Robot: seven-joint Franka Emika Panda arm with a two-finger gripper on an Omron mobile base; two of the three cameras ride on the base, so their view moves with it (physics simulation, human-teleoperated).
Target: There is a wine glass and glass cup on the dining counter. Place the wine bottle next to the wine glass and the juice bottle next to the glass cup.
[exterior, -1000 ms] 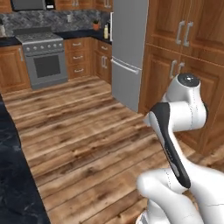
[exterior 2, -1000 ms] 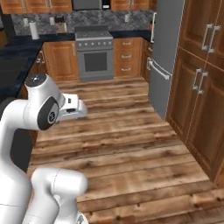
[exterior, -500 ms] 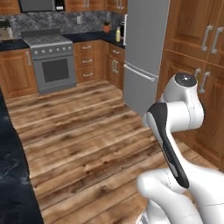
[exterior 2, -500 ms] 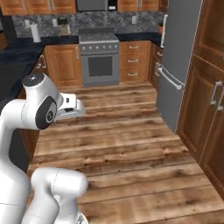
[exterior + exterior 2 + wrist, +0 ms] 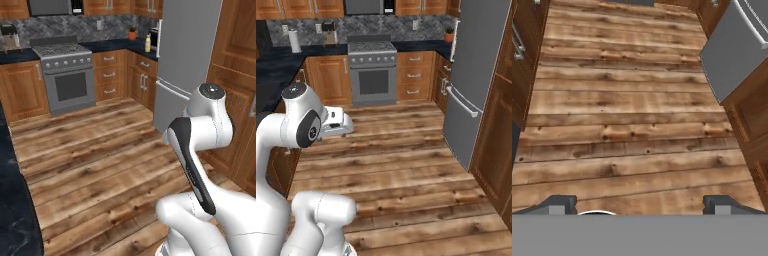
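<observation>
Looking down along the end effector [image 5: 639, 202], the hand view shows its two dark fingertips [image 5: 556, 204] standing wide apart at the bottom edge, with nothing between them. Below them is only the wooden plank floor [image 5: 627, 105]. The end effector hangs well above this floor and touches nothing.

In the right base view the white arm [image 5: 301, 122] is folded close to the base, and the hand points forward over the floor, toward the far side of the kitchen. In the left base view the arm rises at the lower right, and its dark joint cover faces the camera.

On the right side stands the grey fridge [image 5: 187, 55], between tall wooden cabinets [image 5: 496, 150]. At the far wall there is a steel stove [image 5: 67, 75] with wooden drawers beside it.

On the far table, in the corner just left of the fridge, stands the juice bottle [image 5: 148, 44], small and yellow, upright. Near it, further back, is a small potted plant [image 5: 132, 34]. It is well apart from the arm.

At the left edge of the left base view runs a black marbled table top [image 5: 12, 210]; I cannot tell whether it is the dining counter.
</observation>
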